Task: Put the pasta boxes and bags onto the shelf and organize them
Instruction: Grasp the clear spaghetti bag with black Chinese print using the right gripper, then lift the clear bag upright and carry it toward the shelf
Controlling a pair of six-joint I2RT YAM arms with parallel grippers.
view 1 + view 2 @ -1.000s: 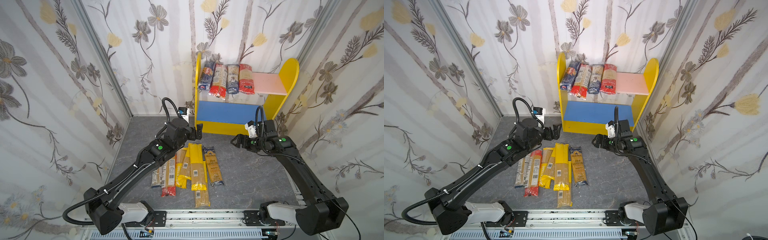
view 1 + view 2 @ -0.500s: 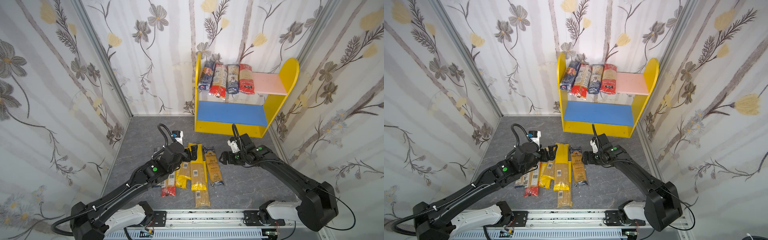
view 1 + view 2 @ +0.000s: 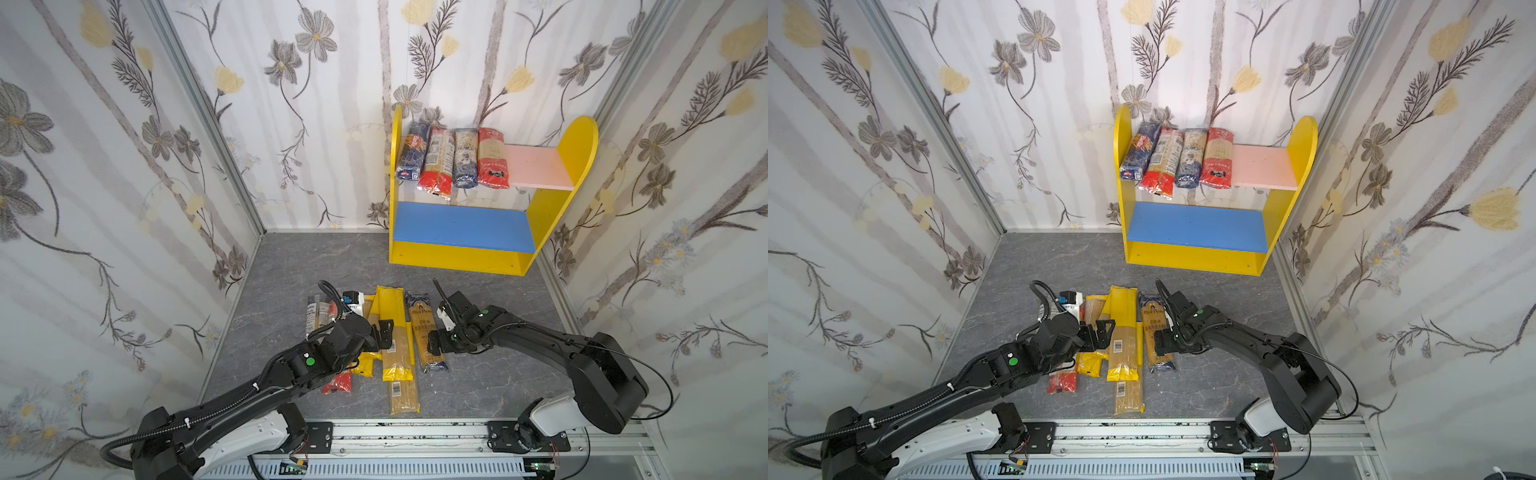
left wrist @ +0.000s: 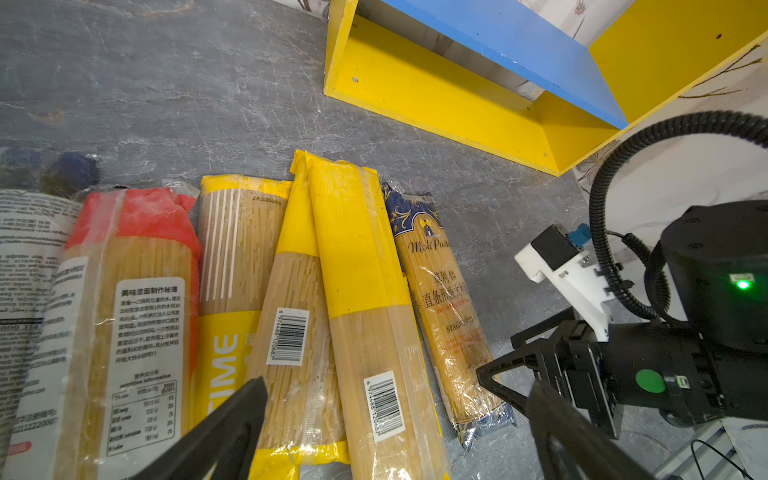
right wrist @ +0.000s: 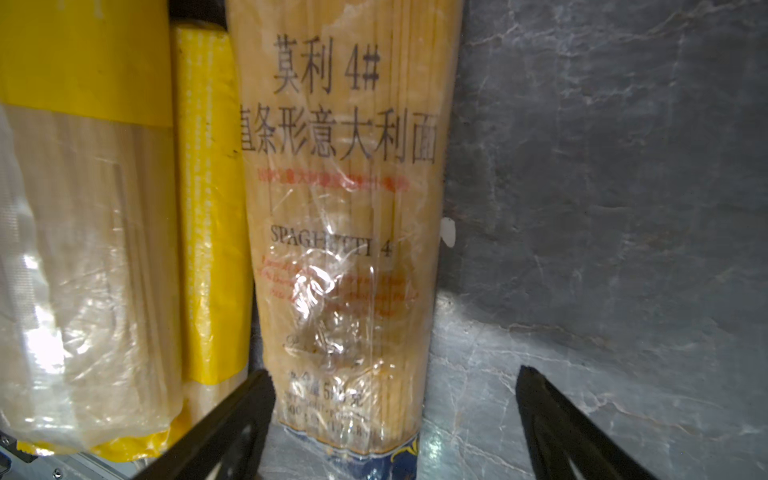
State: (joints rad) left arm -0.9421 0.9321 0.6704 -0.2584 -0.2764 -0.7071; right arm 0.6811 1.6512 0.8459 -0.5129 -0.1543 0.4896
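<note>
The shelf point(image 3: 577, 149) was set at the far right of the desk point(image 3: 311, 257), against the far wall. Four packets point(image 3: 438, 162) were laid side by side on the left part of its pink board point(image 3: 540, 168), with their near ends hanging just over the board's front edge.

The remaining packets were spread in a row point(image 3: 392, 316) on the desk, near the front edge and about the middle. A red-ended packet point(image 3: 338, 382) was seen towards the left of the row, long yellow packets point(image 4: 357, 249) in the middle, and a blue-ended packet point(image 3: 419, 320) at the right end, just beside a yellow one.

The left arm point(image 3: 307, 361) was stretched low over the row, and the left jaws were held wide apart above the yellow packets; nothing was gripped, and whether a packet was touched could not be told.

The right arm point(image 3: 532, 336) was reached in from the right. The right jaws were spread wide to either side of the blue-ended packet point(image 5: 345, 208), towards its near end. One side was placed close to the gap beside the yellow neighbour, the other over bare desk, apart from the packet. The packet was not clamped.
</note>
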